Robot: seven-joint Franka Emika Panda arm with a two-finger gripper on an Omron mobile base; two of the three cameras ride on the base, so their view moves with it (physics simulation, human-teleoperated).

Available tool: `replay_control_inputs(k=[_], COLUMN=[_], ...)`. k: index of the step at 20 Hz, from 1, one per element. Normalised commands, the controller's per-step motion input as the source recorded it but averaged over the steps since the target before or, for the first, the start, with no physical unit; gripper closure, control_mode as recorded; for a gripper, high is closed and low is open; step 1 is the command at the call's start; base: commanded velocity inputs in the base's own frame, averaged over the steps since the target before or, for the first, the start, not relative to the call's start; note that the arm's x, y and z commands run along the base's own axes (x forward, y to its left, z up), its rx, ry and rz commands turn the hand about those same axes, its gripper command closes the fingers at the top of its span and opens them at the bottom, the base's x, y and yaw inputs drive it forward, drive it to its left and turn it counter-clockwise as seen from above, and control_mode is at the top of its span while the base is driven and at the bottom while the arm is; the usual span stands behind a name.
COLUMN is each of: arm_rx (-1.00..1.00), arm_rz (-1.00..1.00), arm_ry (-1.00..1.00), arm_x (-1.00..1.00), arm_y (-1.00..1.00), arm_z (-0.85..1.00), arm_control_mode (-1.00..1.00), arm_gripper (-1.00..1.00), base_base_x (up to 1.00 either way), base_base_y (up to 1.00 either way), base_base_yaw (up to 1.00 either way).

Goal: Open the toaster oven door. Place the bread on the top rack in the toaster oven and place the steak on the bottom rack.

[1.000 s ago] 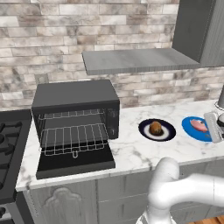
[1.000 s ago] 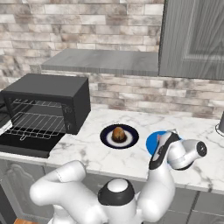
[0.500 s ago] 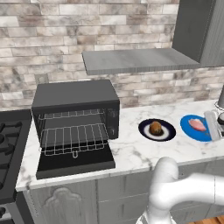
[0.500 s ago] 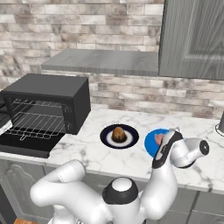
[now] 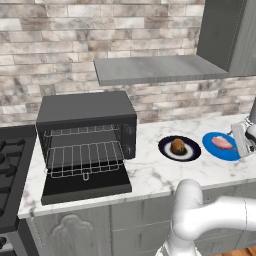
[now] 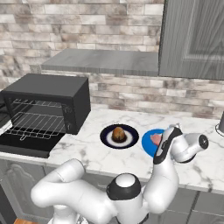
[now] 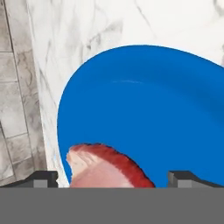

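Observation:
The toaster oven stands at the counter's left with its door folded down flat. Inside show the top rack and the bottom rack, both bare. The bread rests on a dark plate in the middle of the counter. The steak lies on a blue plate to its right. My gripper hangs open at the plate's right edge. In the hand view the steak lies between my two fingertips, low above the blue plate.
A gas stove adjoins the oven on the left. A grey hood and a wall cabinet hang above the counter. The brick wall lies close behind the plates. Bare marble lies in front of the plates.
My hand has shifted slightly to the right over the blue plate, uncovering the steak in the right base view. The jaws have stayed open. The blue plate has slid left with the steak on it, toward the dark plate.

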Motion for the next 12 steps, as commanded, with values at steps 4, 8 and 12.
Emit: replay_control_inputs(k=[4, 8, 12], arm_rx=[-0.01, -0.04, -0.21], arm_rz=[0.00, 0.00, 0.01], arm_ry=[0.00, 0.00, 0.05], arm_x=[0.00, -0.12, -0.01], arm_y=[0.03, 0.00, 0.28], arm_z=[0.00, -0.04, -0.51], arm_control_mode=[-1.00, -1.00, -1.00], arm_gripper=[-1.00, -1.00, -1.00], base_base_x=[0.00, 0.00, 0.00], base_base_y=[0.00, 0.00, 0.00], base_base_yaw=[0.00, 0.00, 0.00])
